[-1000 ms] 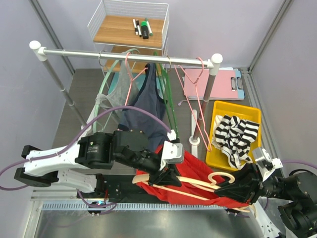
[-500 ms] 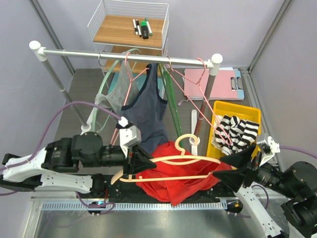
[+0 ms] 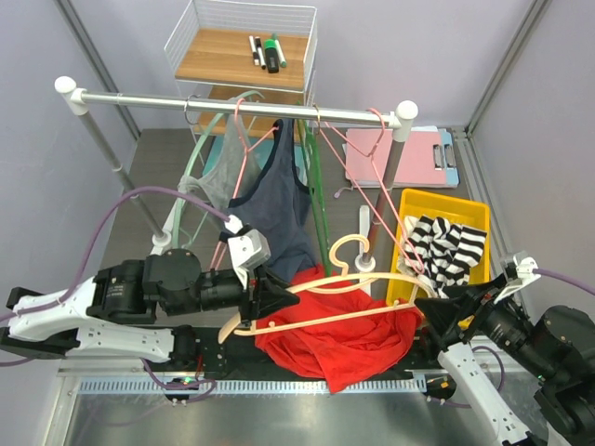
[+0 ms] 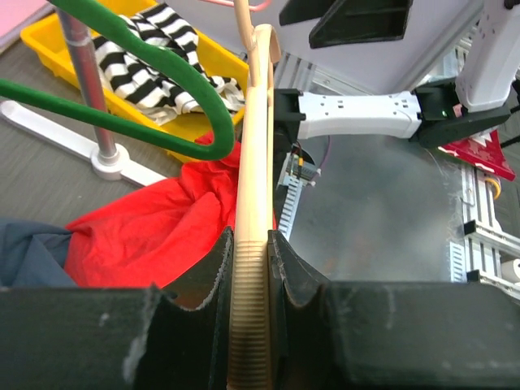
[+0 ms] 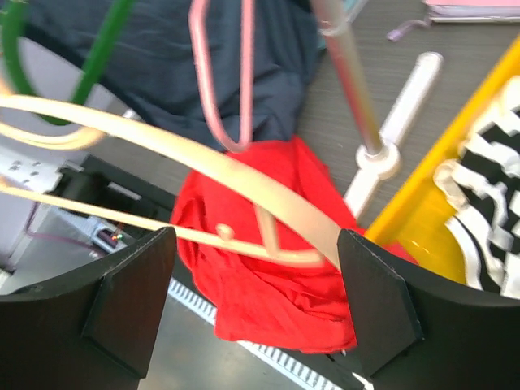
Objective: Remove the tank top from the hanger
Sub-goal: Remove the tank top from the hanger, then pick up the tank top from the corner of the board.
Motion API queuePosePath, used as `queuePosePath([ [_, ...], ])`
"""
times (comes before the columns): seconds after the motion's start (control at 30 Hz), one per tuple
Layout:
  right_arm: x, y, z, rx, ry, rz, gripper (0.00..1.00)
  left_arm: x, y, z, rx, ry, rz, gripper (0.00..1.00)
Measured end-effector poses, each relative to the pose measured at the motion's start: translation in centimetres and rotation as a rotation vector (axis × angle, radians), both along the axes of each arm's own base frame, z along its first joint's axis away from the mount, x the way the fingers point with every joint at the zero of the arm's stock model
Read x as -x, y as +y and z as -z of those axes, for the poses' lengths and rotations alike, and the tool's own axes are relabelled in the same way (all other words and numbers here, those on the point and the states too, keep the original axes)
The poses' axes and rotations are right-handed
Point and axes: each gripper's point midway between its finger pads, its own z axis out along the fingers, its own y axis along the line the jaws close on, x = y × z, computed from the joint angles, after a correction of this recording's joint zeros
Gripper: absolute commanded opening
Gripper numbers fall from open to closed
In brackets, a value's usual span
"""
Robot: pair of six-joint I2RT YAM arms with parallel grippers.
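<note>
At the near edge of the counter [image 3: 163,167] the tank top [image 3: 325,348] now lies heaped, seemingly free of the hanger [image 4: 253,146], so removal looks done: the right claw [image 5: 253,292] has just sprung wide off its end while the left claw [image 4: 250,268] stays clamped narrow on the other.

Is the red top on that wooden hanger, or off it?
Off, it seems: the wooden hanger is held up bare, and the red top lies crumpled beneath it.
</note>
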Motion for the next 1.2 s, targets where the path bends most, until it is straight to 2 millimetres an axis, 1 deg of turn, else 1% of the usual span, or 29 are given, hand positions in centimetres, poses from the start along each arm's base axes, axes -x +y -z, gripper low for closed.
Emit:
queuePosePath([
  [0.1, -0.4, -1.1, 1.3, 0.032, 0.046, 0.073, 0.86, -0.5, 0.7, -0.6, 0.021, -0.007, -0.032, 0.00],
  [0.23, -0.5, -1.4, 2.7, 0.043, 0.081, 0.093, 0.86, -1.0, 2.9, -2.2, 0.085, -0.015, -0.065, 0.00],
  [0.4, -0.4, -1.9, 4.7, 0.041, 0.131, 0.132, 0.87, -0.8, 6.5, -4.9, 0.187, -0.014, -0.070, 0.00],
  [0.47, -0.6, -2.2, 5.1, 0.042, 0.142, 0.157, 0.87, -0.8, 8.6, -6.0, 0.245, -0.004, -0.078, 0.00],
  [0.53, -0.9, -2.4, 5.7, 0.047, 0.158, 0.174, 0.89, -0.8, 10.5, -6.8, 0.300, 0.000, -0.092, 0.00],
  [0.67, -2.0, -1.6, 8.5, 0.053, 0.247, 0.166, 0.90, -0.8, 13.4, -7.6, 0.372, 0.013, -0.102, 0.00],
  [0.73, -2.8, -0.3, 10.5, 0.035, 0.316, 0.126, 0.90, -0.7, 14.3, -7.9, 0.402, 0.023, -0.100, 0.00],
  [0.83, -3.7, 1.9, 13.4, -0.012, 0.412, 0.051, 0.90, -0.5, 14.5, -7.3, 0.409, 0.036, -0.095, 0.00],
  [0.87, -4.0, 2.7, 14.4, -0.032, 0.452, 0.024, 0.90, -0.5, 14.4, -7.0, 0.403, 0.040, -0.095, 0.00],
  [1.0, -5.1, 4.5, 17.0, -0.071, 0.565, -0.040, 0.91, -0.5, 13.2, -5.8, 0.361, 0.046, -0.092, 0.00],
  [1.07, -5.4, 4.9, 17.3, -0.079, 0.583, -0.060, 0.91, -0.4, 12.7, -5.4, 0.342, 0.047, -0.089, 0.00],
  [1.2, -6.2, 5.8, 16.9, -0.104, 0.558, -0.110, 0.92, -0.5, 11.5, -4.6, 0.303, 0.047, -0.087, 0.00],
])
